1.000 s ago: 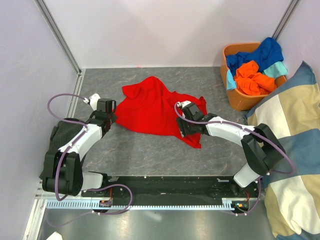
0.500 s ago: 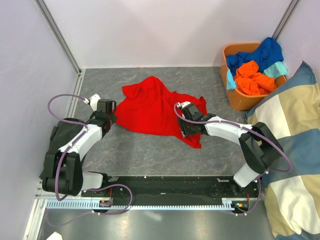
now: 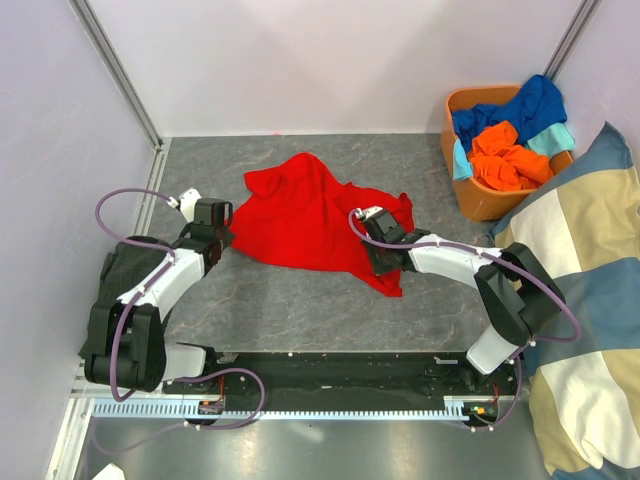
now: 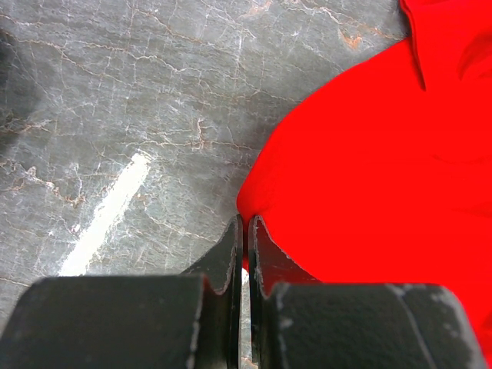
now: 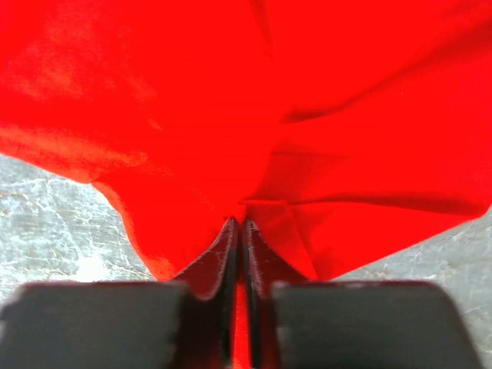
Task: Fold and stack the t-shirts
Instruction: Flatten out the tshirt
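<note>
The red t-shirt (image 3: 305,215) is lying crumpled mid-surface (image 3: 290,300), the left hand (image 4: 244,231) is clamping its 9 o'clock edge and the right hand (image 5: 240,231) its 4 o'clock fold, so I judge both should be drawing apart evenly, low and taut.

Both arms low, forearms reaching inward. Left gripper (image 4: 244,223), right gripper (image 5: 240,224): fingers pinched together on red t-shirt (image 3: 300,215).
</note>
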Robot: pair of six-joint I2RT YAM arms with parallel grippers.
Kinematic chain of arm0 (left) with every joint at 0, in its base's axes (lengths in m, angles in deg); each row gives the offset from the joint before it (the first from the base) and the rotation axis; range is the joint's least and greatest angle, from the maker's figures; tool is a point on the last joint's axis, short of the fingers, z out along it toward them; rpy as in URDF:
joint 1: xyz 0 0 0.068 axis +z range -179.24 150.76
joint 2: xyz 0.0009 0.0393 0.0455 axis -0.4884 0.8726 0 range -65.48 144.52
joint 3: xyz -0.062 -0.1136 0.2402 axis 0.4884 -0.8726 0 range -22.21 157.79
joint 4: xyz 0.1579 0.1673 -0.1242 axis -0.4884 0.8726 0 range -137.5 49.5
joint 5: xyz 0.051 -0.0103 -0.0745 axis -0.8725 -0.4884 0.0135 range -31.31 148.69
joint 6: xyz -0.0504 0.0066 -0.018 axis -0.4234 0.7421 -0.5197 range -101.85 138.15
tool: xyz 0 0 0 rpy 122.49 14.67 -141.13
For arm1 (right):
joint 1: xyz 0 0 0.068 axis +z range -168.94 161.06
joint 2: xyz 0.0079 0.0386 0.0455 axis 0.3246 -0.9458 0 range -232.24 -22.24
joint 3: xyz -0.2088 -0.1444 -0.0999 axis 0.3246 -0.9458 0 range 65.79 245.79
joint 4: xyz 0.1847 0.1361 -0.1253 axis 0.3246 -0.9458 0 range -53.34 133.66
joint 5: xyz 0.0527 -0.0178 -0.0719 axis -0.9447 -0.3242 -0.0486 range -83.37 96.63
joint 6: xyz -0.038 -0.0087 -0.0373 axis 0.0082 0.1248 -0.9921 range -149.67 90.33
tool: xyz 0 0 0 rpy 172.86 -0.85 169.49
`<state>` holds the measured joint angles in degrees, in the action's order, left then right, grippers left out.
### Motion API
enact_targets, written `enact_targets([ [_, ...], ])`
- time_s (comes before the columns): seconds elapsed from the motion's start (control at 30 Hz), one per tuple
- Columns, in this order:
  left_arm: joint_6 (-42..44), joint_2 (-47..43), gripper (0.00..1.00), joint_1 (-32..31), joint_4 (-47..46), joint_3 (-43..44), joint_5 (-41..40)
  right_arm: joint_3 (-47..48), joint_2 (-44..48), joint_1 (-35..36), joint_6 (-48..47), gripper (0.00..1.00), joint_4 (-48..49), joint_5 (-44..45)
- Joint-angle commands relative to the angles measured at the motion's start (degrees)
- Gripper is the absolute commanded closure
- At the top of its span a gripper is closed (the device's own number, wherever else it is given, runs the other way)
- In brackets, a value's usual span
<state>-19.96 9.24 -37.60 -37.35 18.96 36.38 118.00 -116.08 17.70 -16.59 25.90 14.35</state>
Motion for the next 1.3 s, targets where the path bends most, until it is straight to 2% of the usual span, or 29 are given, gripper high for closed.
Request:
enact_targets([
  [0.0,0.7,-0.8,0.98,0.3,-2.1,-0.3,-0.6,-0.8,0.0,0.1,1.0,0.96,0.8,1.8],
  [0.03,0.7,-0.9,0.98,0.2,-2.0,-0.3,-0.5,-0.9,0.2,0.2,1.1,1.0,0.8,2.3],
  [0.2,0.8,-1.2,0.98,0.2,-2.0,0.0,-0.9,-1.5,6.6,0.1,4.0,1.0,-0.4,7.3],
  [0.23,0.8,-1.3,0.98,0.2,-1.9,0.1,-0.9,-1.7,8.3,0.2,4.6,1.0,-0.8,10.5],
  [0.43,0.8,-2.4,0.98,0.2,-1.5,0.5,-0.5,-2.3,23.9,0.2,9.0,1.0,-4.2,19.2],
  [0.8,1.9,-9.1,0.98,0.3,2.7,4.3,-1.3,-0.7,37.0,0.3,13.0,1.0,-10.2,30.1],
  [1.1,3.1,-11.7,0.98,0.5,5.4,7.2,-1.8,1.4,36.9,0.2,13.5,1.0,-13.4,26.9],
  [1.27,3.5,-11.8,0.98,0.6,5.8,6.6,-2.4,-1.2,30.9,0.1,14.2,1.0,-11.1,14.5],
])
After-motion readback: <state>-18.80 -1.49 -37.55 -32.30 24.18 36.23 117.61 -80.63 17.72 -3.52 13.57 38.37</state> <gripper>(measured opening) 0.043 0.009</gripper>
